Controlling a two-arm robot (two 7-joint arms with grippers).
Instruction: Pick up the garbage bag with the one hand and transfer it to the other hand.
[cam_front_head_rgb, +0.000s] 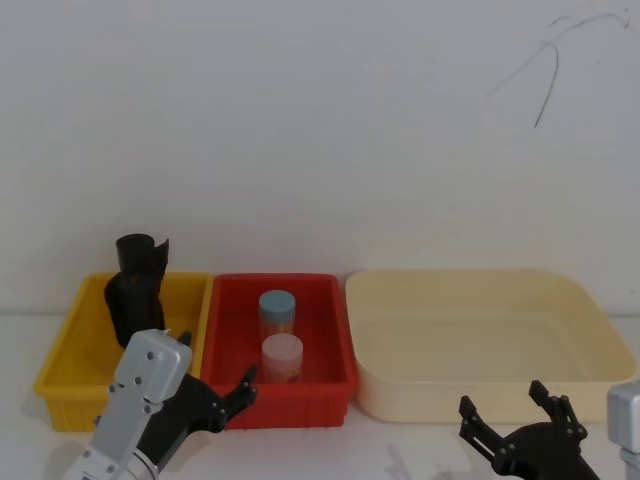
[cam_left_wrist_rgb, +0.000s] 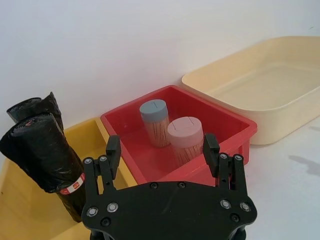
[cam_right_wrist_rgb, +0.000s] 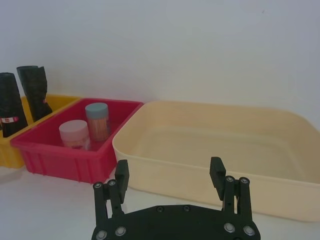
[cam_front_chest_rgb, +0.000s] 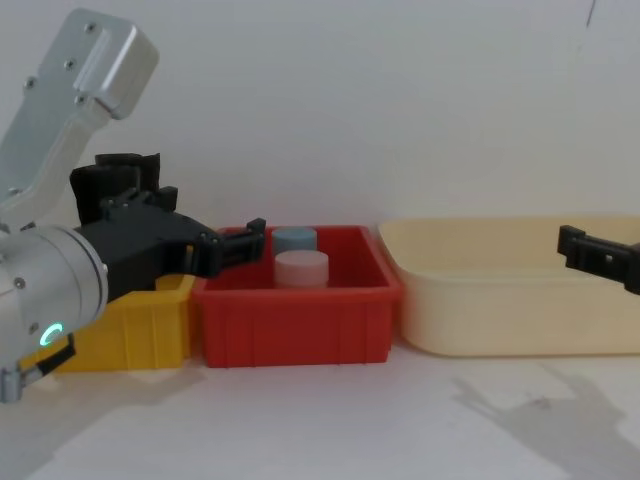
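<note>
Inside yellow bin (cam_front_head_rgb: 65, 350), two garbage bags (cam_left_wrist_rgb: 42, 150) (cam_left_wrist_rgb: 36, 107); two jars (cam_left_wrist_rgb: 155, 120) (cam_left_wrist_rgb: 185, 137) alongside; left claw (cam_left_wrist_rgb: 161, 144), right claw (cam_right_wrist_rgb: 169, 169) spread.

Setting: lab-type robot test bench.
Surface: plain white table (cam_front_chest_rgb: 320, 430) beneath left gripper (cam_front_head_rgb: 215, 365) and right gripper (cam_front_head_rgb: 503, 400).
Staging: yellow bin (cam_front_head_rgb: 60, 370), red bin (cam_front_head_rgb: 290, 410) and cream tub (cam_front_head_rgb: 480, 400) in one row ahead of both.
Backdrop: bare white wall (cam_front_head_rgb: 320, 120) beyond the row.
</note>
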